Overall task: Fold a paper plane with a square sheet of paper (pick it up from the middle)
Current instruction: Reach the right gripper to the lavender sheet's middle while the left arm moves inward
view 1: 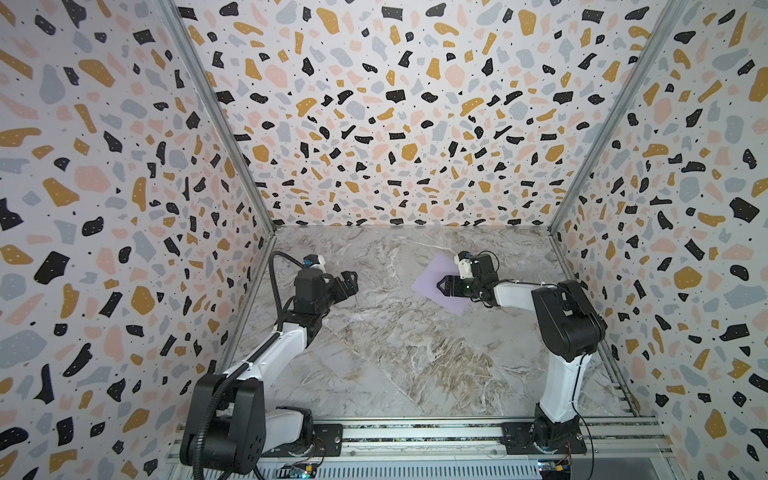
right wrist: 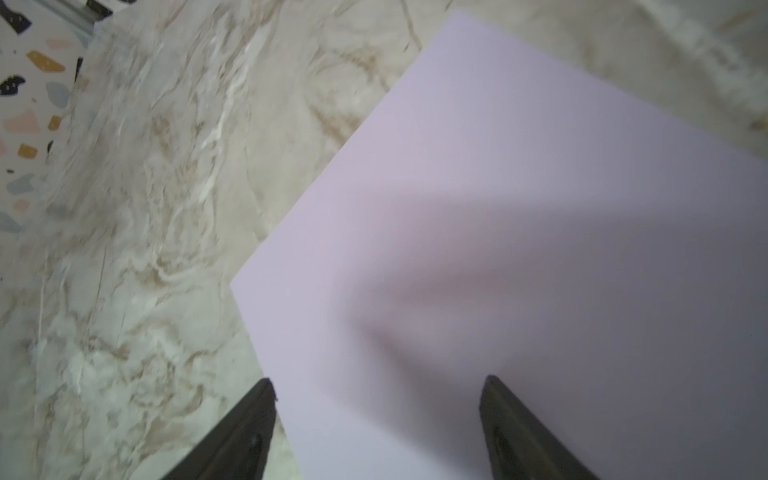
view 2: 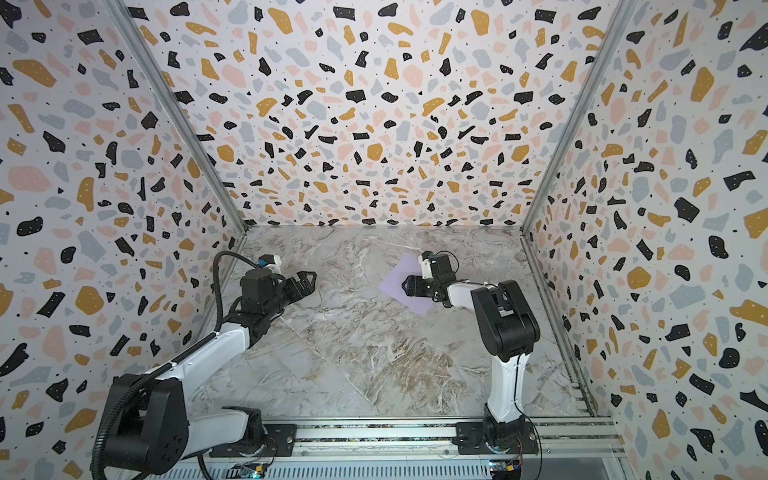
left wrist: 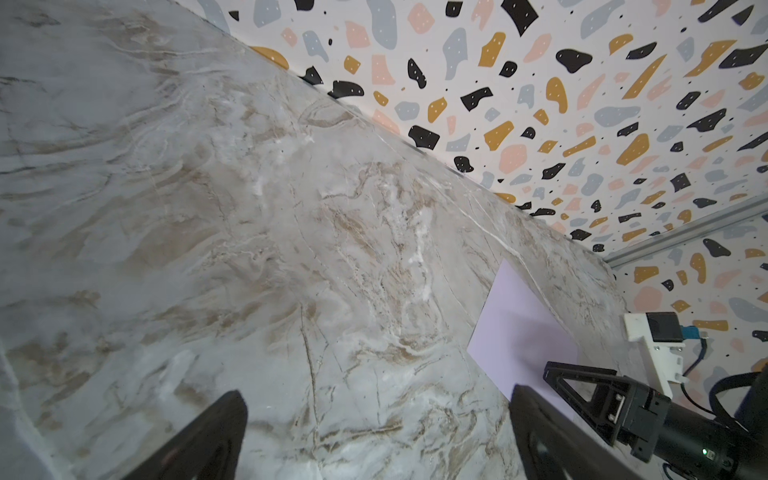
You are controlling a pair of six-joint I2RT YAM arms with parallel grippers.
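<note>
The square sheet of paper (view 1: 424, 286) (view 2: 392, 289), pale lilac and unfolded, lies on the marble table right of centre at the back. My right gripper (view 1: 439, 286) (view 2: 404, 286) slants down over it. In the right wrist view its jaws (right wrist: 379, 380) stand apart, one fingertip at the sheet's edge and one on the sheet (right wrist: 519, 187); a soft shadow falls on the paper ahead of them. My left gripper (view 1: 352, 279) (view 2: 312, 277) (left wrist: 376, 392) hangs open over bare marble, left of the sheet (left wrist: 519, 328). No paper plane is in view.
The marble tabletop (view 1: 395, 353) is boxed in by terrazzo-patterned walls at the back and both sides. The metal base rail (view 1: 415, 436) with both arm mounts runs along the front edge.
</note>
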